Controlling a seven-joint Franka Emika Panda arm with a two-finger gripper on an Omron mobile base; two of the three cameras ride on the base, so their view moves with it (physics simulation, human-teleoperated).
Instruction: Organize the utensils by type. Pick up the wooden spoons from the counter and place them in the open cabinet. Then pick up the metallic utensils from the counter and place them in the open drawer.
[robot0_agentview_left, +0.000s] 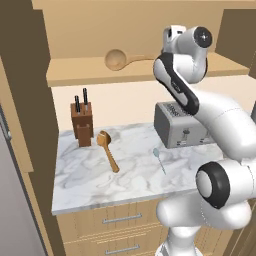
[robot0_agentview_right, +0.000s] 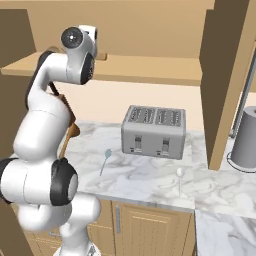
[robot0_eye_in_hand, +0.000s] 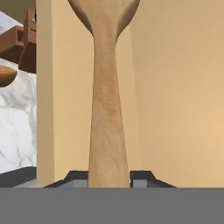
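1. Way off to the claw's lower left, a brown knife block (robot0_agentview_left: 82, 125) stands at the back of the counter (robot0_agentview_left: 90, 175), with dark knife handles poking up out of it.
2. Right beside that block, also well below the claw, one wooden spoon (robot0_agentview_left: 107, 150) lies flat on the marble, bowl toward the block and handle angled toward the front edge.
3. Up on the open cabinet (robot0_agentview_left: 80, 70) shelf, the other wooden spoon (robot0_agentview_left: 120, 59) lies with its round bowl sticking out to the left of the arm. In the hand view the claw (robot0_eye_in_hand: 109, 180) is clamped on this spoon's handle, fingers on both sides of it and the bowl pointing away from the hand over the tan shelf.
4. Below the claw, a thin bluish utensil (robot0_agentview_left: 159, 159) lies on the counter in front of the toaster (robot0_agentview_left: 180, 125).
5. Further right and well below, a whitish utensil (robot0_agentview_right: 179, 178) lies near the counter's front edge, past the toaster's right end.
6. Far right, a grey paper towel roll sits on the counter.
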